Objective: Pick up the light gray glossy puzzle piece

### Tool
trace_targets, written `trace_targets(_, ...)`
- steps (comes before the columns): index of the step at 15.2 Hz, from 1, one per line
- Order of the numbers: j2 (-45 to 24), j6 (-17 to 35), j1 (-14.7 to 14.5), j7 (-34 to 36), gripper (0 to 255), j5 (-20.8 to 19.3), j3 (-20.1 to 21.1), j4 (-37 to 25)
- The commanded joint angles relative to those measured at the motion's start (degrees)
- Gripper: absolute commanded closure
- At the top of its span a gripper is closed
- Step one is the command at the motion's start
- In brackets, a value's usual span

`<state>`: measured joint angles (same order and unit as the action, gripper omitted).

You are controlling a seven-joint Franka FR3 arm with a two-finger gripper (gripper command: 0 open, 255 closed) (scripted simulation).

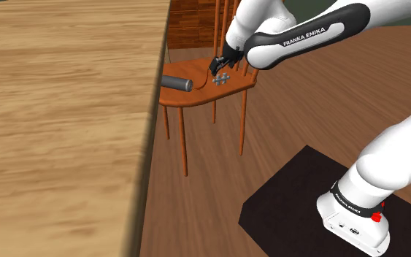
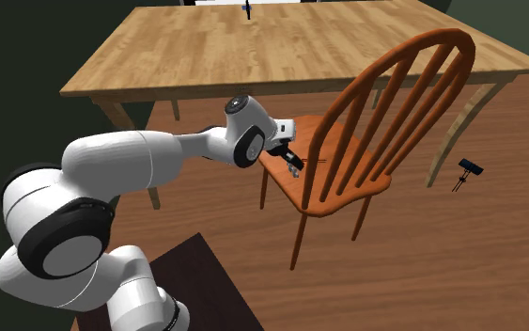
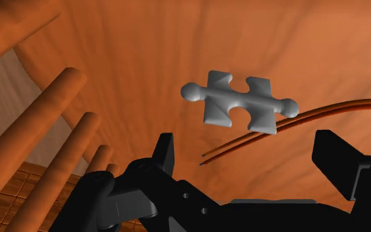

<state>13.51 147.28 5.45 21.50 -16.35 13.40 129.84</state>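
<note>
Chair seat point(image 3: 131, 59) is cut off at the edges; the gripper point(image 3: 250, 150) is spread wide with nothing gripped, and the puzzle piece point(image 3: 240, 102) is seen just beyond its fingers.

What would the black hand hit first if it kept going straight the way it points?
Most likely the grey puzzle piece, lying ahead of the open hand on the chair seat, though depth is unclear.

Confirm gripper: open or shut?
Open: gripper fingers stand apart, touching nothing; puzzle piece lies ahead on the seat.
</note>
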Motion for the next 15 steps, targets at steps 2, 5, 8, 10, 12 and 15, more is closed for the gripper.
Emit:
trace_targets(2, -0.70, 1.98, 0.38, 1.07, 0, -1.04, 0.26, 1.33)
trace_targets(5, -0.70, 1.96, 0.36, 1.10, 255, -1.04, 0.28, 1.31)
trace_targets(8, -0.70, 1.97, 0.36, 1.08, 255, -1.03, 0.27, 1.31)
trace_targets(10, -0.71, 1.95, 0.36, 1.12, 255, -1.05, 0.30, 1.29)
trace_targets(12, -0.71, 1.94, 0.36, 1.12, 255, -1.05, 0.30, 1.28)
trace_targets(15, -0.16, 0.51, 0.09, 0.24, 255, -0.24, 0.06, 0.33)
